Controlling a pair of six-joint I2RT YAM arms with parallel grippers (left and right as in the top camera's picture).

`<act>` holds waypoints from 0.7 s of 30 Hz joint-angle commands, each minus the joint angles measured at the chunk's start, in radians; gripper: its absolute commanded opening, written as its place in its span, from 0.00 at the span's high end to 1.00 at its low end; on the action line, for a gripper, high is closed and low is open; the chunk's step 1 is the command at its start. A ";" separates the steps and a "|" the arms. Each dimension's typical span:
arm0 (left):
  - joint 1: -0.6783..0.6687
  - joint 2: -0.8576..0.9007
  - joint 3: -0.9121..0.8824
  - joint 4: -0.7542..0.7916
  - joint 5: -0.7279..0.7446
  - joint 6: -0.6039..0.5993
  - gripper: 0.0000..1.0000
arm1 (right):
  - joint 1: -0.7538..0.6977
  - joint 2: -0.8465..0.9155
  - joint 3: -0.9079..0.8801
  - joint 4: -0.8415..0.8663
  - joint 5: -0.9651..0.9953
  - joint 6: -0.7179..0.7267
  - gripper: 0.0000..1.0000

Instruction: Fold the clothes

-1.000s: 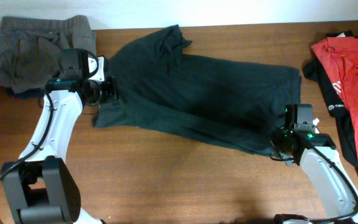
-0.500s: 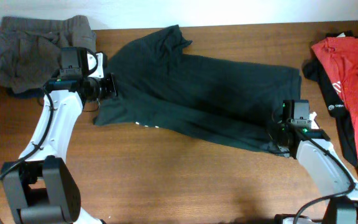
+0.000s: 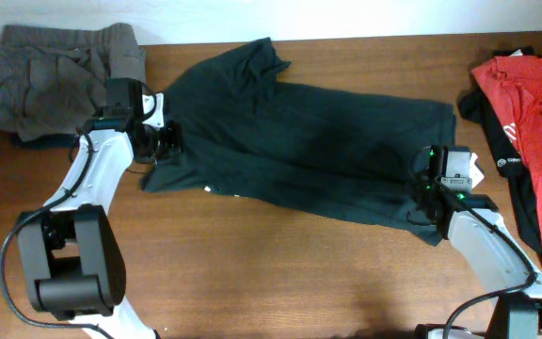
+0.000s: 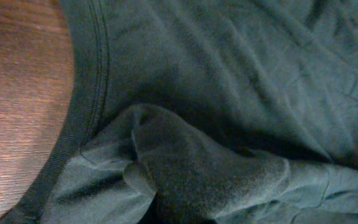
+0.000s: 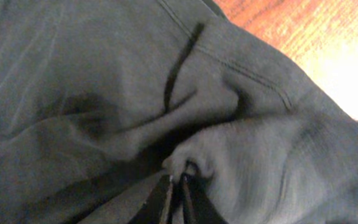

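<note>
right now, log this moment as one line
left gripper: shut on black shirt, left edge | right gripper: shut on black shirt, right edge | black shirt: spread on table

centre: T-shirt [image 3: 309, 141] spread on table [image 3: 252, 273] | far-left corner: elastic-waist garment [image 3: 45, 71] | right edge: second shirt [image 3: 530, 122]
</note>
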 commanded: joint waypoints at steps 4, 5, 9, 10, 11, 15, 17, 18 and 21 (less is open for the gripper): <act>0.000 0.032 0.015 0.068 -0.076 -0.008 0.98 | 0.005 0.060 0.017 0.064 0.035 -0.009 0.96; 0.000 0.032 0.015 0.081 -0.082 -0.008 0.98 | 0.005 0.066 0.017 0.077 0.035 -0.009 0.96; 0.000 0.043 0.015 0.128 -0.083 -0.008 0.94 | 0.005 0.074 0.017 0.121 0.035 -0.043 0.96; -0.001 0.051 0.015 0.137 -0.083 -0.008 0.78 | 0.005 0.074 0.017 0.127 0.035 -0.054 0.87; -0.001 0.061 0.015 0.146 -0.083 -0.008 0.54 | 0.005 0.074 0.017 0.134 0.035 -0.072 0.59; 0.000 0.078 0.015 0.155 -0.085 -0.006 0.34 | 0.005 0.074 0.017 0.154 0.035 -0.147 0.43; 0.000 0.078 0.016 0.168 -0.086 -0.004 0.32 | 0.005 0.074 0.026 0.164 0.034 -0.166 0.40; 0.000 0.078 0.016 0.178 -0.086 -0.004 0.31 | 0.005 0.074 0.036 0.163 0.034 -0.167 0.37; 0.000 0.074 0.033 0.183 -0.086 -0.004 0.26 | 0.005 0.073 0.097 0.136 0.017 -0.271 0.16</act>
